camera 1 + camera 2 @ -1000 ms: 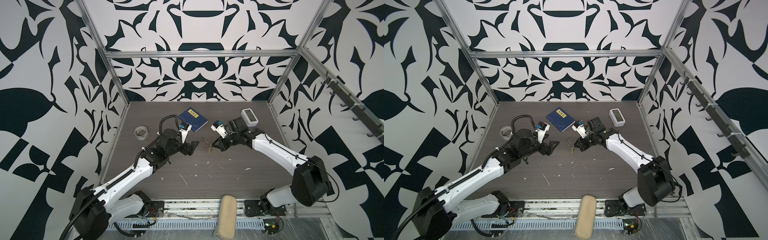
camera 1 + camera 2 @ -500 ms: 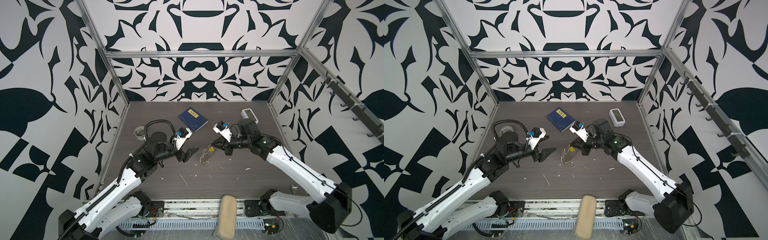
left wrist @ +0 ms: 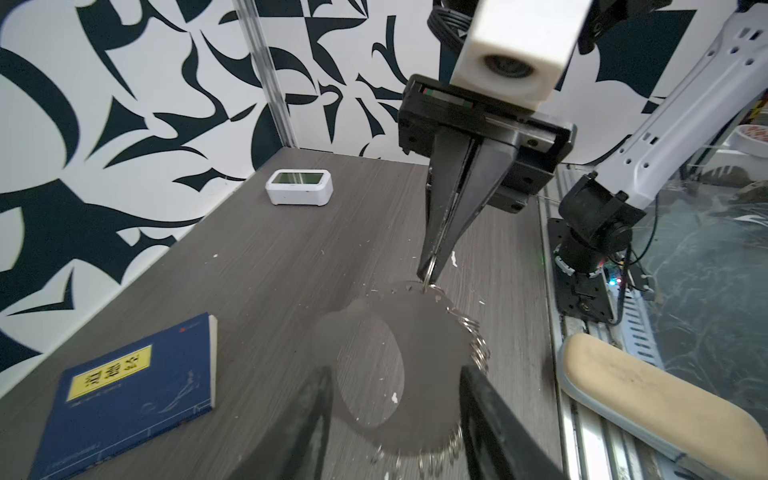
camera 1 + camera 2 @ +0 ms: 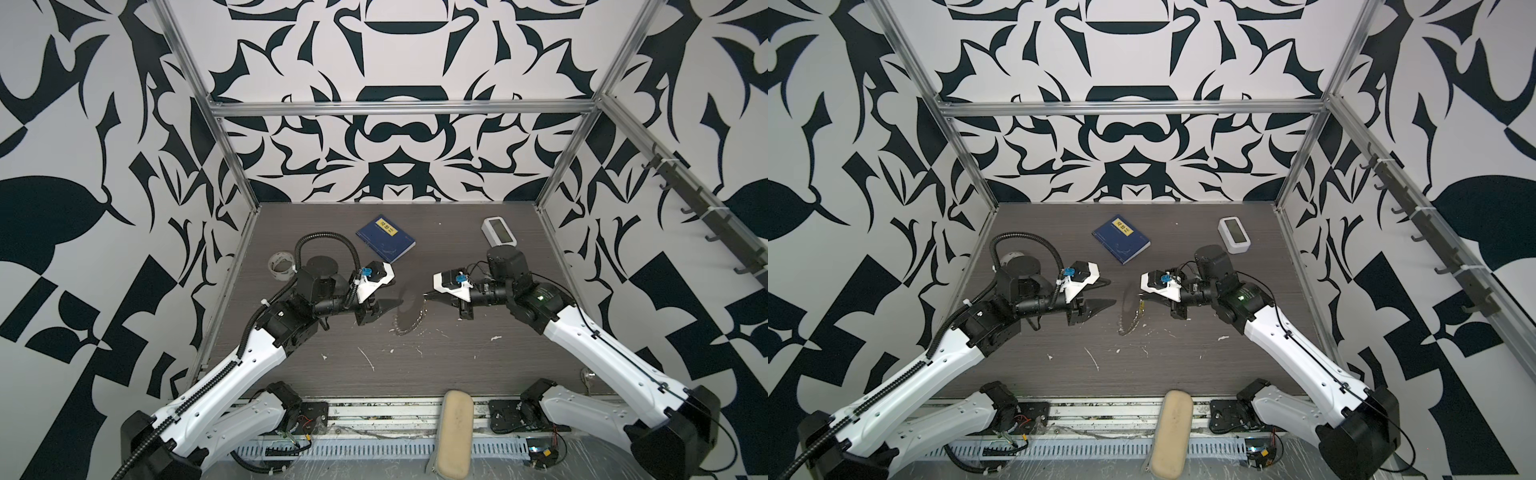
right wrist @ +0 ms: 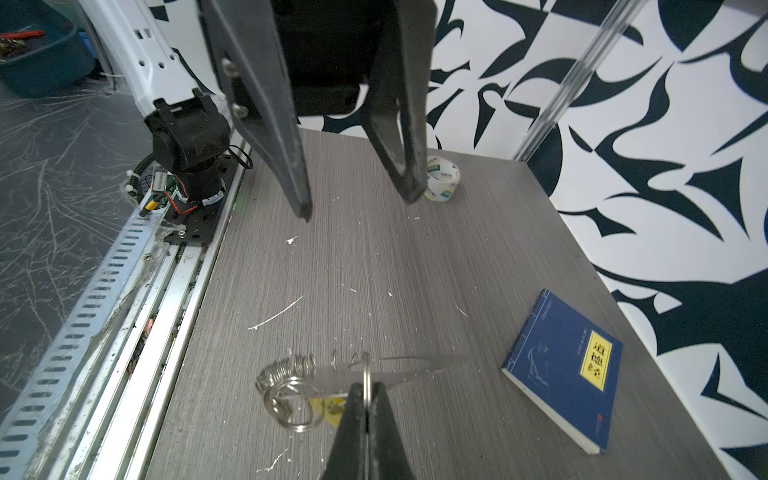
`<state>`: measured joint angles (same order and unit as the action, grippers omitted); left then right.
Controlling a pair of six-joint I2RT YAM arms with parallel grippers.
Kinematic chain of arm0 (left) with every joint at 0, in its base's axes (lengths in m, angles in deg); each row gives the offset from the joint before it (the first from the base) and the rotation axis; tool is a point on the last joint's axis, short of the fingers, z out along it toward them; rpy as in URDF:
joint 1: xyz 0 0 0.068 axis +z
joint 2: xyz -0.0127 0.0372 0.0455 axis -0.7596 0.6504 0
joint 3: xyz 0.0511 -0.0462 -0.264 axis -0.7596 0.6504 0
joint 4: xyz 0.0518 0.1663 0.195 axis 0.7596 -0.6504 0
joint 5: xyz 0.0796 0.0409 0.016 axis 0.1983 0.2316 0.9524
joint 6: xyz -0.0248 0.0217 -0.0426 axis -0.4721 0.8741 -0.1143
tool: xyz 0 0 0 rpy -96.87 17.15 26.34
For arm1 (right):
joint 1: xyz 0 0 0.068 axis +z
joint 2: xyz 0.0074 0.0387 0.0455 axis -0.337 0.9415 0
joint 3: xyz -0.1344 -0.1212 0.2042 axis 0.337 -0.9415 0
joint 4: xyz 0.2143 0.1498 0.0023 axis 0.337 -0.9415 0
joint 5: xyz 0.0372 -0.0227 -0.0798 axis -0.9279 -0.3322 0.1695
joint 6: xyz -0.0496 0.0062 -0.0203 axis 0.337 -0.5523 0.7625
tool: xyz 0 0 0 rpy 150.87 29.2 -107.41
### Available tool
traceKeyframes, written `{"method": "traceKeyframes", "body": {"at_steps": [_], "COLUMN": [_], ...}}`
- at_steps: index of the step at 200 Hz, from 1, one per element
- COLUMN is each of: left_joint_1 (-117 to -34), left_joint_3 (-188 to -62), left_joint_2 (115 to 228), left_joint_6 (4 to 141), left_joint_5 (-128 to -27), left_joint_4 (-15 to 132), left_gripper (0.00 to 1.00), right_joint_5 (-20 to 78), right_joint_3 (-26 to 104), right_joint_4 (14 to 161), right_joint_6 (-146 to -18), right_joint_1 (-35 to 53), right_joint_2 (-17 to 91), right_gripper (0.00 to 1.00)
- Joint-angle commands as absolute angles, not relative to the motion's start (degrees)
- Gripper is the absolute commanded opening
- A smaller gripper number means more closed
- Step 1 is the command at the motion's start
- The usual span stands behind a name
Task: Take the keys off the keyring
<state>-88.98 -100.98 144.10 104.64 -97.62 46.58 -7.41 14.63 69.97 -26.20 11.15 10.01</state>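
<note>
The keyring (image 4: 409,328) hangs above the table as a large thin oval loop, with small silver rings (image 3: 480,349) strung along one side. My right gripper (image 4: 424,294) is shut on its upper edge, and in the right wrist view the jaws (image 5: 365,388) pinch one silver ring. The keys, a yellow tag (image 5: 326,409), dangle just beside those jaws and also show in a top view (image 4: 1142,308). My left gripper (image 4: 395,291) faces the loop from the left. It is open and holds nothing. Its fingers (image 3: 320,399) flank the loop's near end without touching it.
A blue book (image 4: 385,237) lies at the back middle, a white clock (image 4: 498,230) at the back right and a tape roll (image 4: 281,264) at the left wall. A beige pad (image 4: 455,432) sits on the front rail. White flecks dot the table (image 4: 457,365).
My right gripper has lifted the keyring off the table and turned to face left. My left gripper has swung toward the loop and its jaws have narrowed.
</note>
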Motion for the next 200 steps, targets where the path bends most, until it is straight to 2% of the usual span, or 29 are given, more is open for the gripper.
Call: {"method": "traceKeyframes", "body": {"at_steps": [1,20,46,117,200], "left_joint_1": [-89.2,-89.2,-89.2,-89.2,-89.2], "left_joint_3": [-99.0,-97.1,-97.6,-99.0,-98.2], "left_joint_2": [143.4,143.0,144.4,148.3,150.2], "left_joint_6": [105.4,105.1,106.0,108.3,107.1], "left_joint_5": [-104.1,-107.2,-109.4,-112.0,-113.2], "left_joint_4": [53.9,59.5,59.6,61.6,66.6], "left_gripper": [0.52,0.49,0.47,0.41,0.31], "right_joint_5": [-13.4,-14.7,-15.6,-17.0,-19.7], "right_joint_3": [13.2,10.6,8.9,8.6,9.7], "right_joint_4": [81.1,88.8,94.0,97.7,95.2], "right_joint_6": [-28.1,-33.6,-37.8,-41.1,-41.4], "right_joint_1": [11.3,11.5,11.8,12.6,13.3], "right_joint_2": [7.5,6.3,5.8,6.1,7.2], "right_gripper": [0.00,0.00,0.00,0.00,0.00]}}
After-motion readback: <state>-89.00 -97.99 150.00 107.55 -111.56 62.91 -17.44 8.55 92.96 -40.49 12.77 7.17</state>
